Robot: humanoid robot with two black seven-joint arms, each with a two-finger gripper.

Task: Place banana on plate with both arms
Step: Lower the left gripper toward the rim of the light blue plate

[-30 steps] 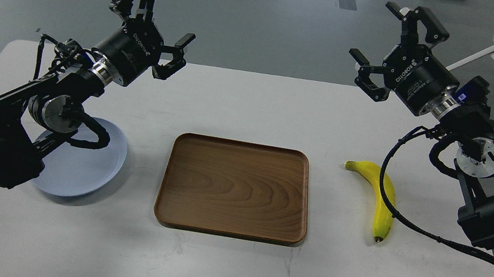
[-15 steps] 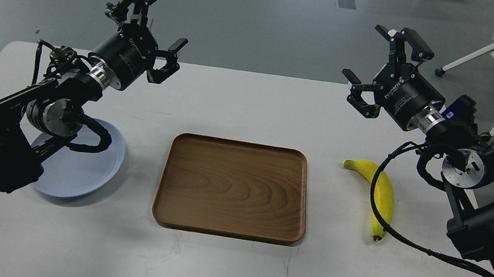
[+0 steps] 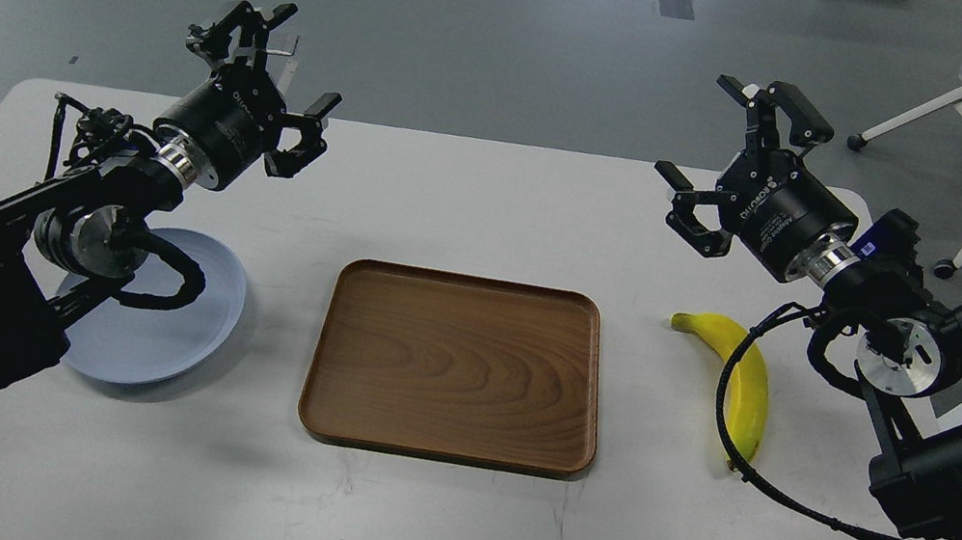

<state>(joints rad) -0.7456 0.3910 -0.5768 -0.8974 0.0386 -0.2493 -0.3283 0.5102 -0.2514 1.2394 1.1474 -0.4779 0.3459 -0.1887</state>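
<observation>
The banana (image 3: 743,387) lies on the surface's (image 3: 440,517) right side, long axis running near-to-far, below and nearer than the right tool (image 3: 734,161), clearly the closer one. Both tools are spread open and empty. The plate (image 3: 177,336), far left under the left tool (image 3: 263,82), and the tray (image 3: 455,364) hold nothing.

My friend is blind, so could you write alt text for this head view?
A yellow banana lies on a white table, right of an empty wooden tray; a pale blue plate sits left. Two black robot arms reach in, the left gripper and right gripper open and raised.
</observation>
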